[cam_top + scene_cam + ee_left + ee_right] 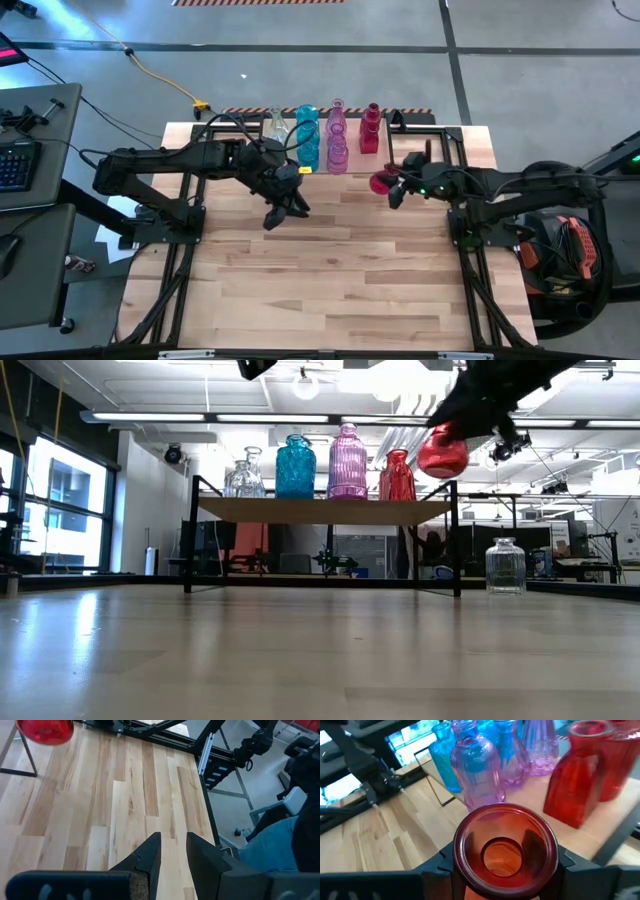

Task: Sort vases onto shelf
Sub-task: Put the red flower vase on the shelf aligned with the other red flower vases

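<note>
High view: a round red vase [381, 183] is carried by the right end effector [392, 187], off the shelf's [420, 140] 5 o'clock corner and clear of it.
Right end effector: pinched on the red vase at its neck, as seen in the right wrist view, where the open mouth [505, 845] sits between the fingers.
Left end effector [283, 212]: held over bare desk [330, 280] at the shelf's 7 o'clock side; fingers [150, 857] spread a little, nothing between them.
Shelf load: clear vases [275, 125] at 9 o'clock, then teal [307, 137], pink-purple [337, 140] and a tall red vase [370, 130] toward 3 o'clock.
Height: in the low view the carried vase [443, 455] hangs above the shelf top [320, 510], beside the red one standing there.
Left over: one clear jar [505, 565] stands on the desk beyond the shelf's right leg.
Step judged: placing the red vase with the reds.
Risk: the free spot looks tight, so the standing red vase could be knocked by a sideways approach.
Risk: set down too near the edge, the round vase could tip off onto the desk.
</note>
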`<control>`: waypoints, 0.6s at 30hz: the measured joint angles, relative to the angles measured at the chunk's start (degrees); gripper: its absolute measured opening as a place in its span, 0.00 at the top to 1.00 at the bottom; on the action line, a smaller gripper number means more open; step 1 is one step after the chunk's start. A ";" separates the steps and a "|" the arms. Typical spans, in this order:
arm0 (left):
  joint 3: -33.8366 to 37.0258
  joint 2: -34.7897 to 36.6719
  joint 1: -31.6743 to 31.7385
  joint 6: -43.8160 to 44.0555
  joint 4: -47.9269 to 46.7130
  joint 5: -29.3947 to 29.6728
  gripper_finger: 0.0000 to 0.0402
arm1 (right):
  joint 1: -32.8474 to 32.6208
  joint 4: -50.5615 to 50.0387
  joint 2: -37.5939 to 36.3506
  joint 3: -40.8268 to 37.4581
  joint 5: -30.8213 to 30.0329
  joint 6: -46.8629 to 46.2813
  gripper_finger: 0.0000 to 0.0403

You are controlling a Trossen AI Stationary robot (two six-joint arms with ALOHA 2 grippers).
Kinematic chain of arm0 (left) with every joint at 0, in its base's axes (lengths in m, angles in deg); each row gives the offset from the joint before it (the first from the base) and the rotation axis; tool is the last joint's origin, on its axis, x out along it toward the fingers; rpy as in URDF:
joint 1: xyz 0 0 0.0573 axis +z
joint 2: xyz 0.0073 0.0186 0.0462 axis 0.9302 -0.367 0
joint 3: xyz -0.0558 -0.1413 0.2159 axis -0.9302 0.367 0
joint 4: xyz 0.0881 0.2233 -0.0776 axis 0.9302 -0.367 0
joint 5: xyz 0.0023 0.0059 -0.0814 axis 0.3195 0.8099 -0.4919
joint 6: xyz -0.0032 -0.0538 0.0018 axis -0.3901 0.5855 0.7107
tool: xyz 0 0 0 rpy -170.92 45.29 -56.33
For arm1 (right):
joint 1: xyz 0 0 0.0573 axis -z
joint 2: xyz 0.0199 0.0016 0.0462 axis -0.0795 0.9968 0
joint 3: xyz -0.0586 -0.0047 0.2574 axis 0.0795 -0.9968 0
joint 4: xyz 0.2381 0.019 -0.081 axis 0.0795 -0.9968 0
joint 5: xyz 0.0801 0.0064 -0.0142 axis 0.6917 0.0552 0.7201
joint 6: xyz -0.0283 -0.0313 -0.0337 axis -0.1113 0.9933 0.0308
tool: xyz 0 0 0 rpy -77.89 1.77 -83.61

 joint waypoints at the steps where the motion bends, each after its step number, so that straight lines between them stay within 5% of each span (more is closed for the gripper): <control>1: 0.00 0.00 0.00 -0.01 0.02 0.23 0.80 | 0.79 0.87 0.76 0.00 1.06 0.79 0.63; 18: 0.02 -0.02 0.00 1.44 0.02 2.87 0.80 | 11.70 7.69 5.41 0.00 10.93 8.29 0.63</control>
